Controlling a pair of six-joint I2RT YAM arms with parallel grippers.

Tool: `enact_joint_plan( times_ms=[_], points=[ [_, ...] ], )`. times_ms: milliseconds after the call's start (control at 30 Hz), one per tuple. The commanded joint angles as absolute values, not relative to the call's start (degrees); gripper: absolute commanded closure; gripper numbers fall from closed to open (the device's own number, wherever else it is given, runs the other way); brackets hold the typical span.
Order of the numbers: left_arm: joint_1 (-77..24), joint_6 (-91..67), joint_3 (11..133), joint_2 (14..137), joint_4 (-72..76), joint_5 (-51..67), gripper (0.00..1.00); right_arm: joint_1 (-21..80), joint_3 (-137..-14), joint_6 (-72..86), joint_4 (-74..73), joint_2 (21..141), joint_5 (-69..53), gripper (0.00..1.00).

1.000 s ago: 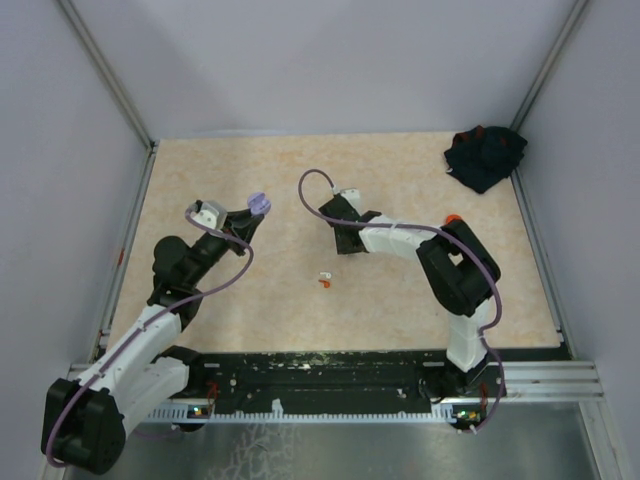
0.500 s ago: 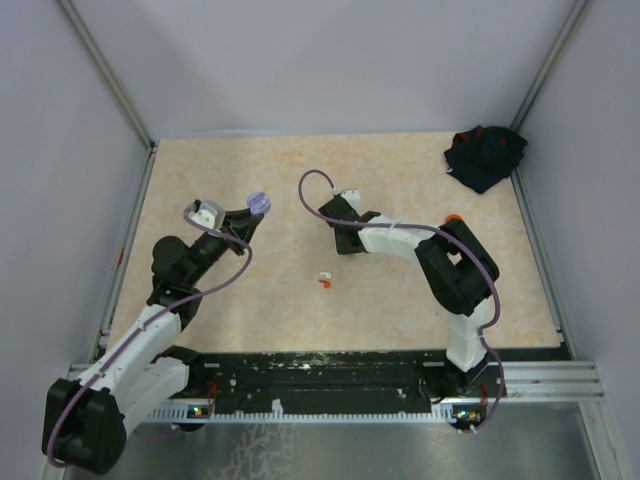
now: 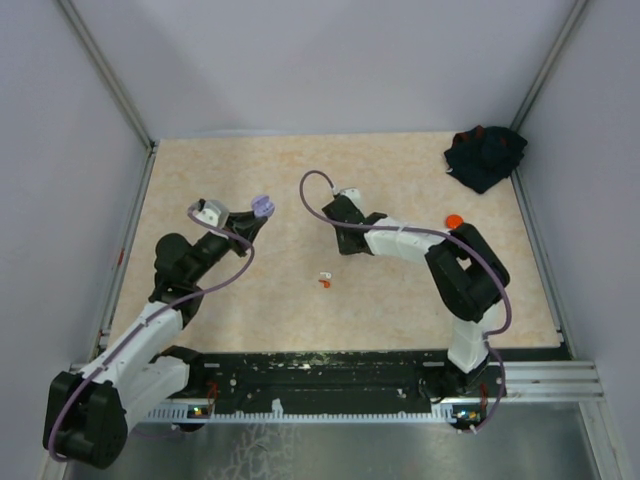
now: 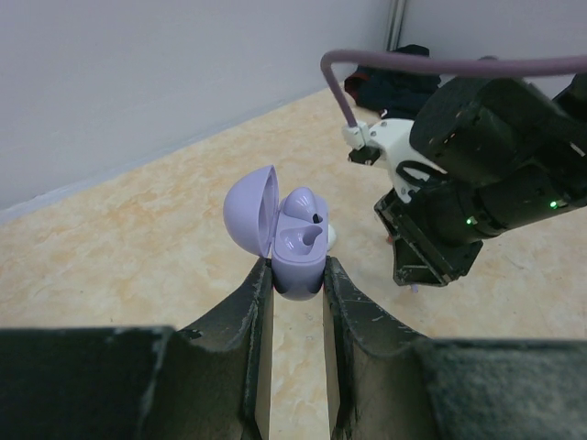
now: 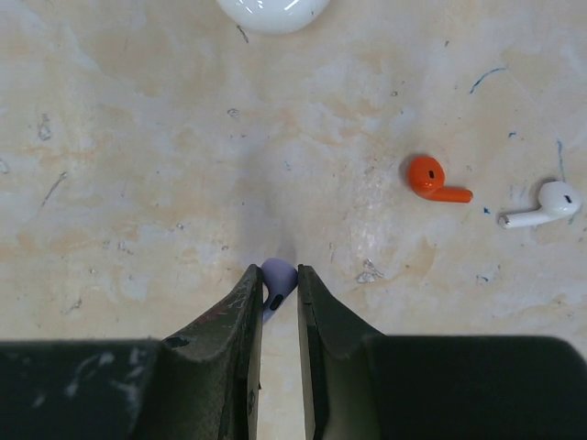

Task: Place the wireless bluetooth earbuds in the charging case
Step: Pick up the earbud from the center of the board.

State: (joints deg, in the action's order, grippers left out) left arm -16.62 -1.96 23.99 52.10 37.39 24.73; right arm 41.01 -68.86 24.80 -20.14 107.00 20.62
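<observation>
My left gripper [image 4: 295, 275] is shut on the base of a lavender charging case [image 4: 292, 240], lid open, held above the table; a lavender earbud [image 4: 301, 203] sits in one of its wells. In the top view the charging case [image 3: 261, 207] is left of the right arm. My right gripper [image 5: 278, 286] points down at the table, shut on a purple earbud [image 5: 278, 277] pinched between its fingertips. An orange earbud [image 5: 433, 180] and a white earbud [image 5: 546, 203] lie loose on the table to its right, but they are hidden under the right arm in the top view.
A round white case [image 5: 272, 9] lies just beyond the right gripper. An orange disc [image 3: 454, 220] sits by the right arm's elbow. A dark cloth [image 3: 485, 155] is bunched in the far right corner. Metal rails [image 3: 120, 250] edge the table.
The right jaws have closed onto the purple earbud. The right arm's elbow shifted right, uncovering the orange disc. The left gripper and case nudged slightly right.
</observation>
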Motion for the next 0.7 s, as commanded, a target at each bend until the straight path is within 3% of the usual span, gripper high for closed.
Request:
enact_joint_plan(
  times_ms=[0,667],
  points=[
    [-16.2,-3.0,25.4,52.9,39.7,27.6,1.00,40.9,-67.2,20.6,-15.9,98.1,19.1,0.85],
    [-16.1,-6.6,28.1,59.4,43.2,45.9,1.00,47.8,-60.4,-4.9,4.7,72.3,15.1,0.85]
  ],
)
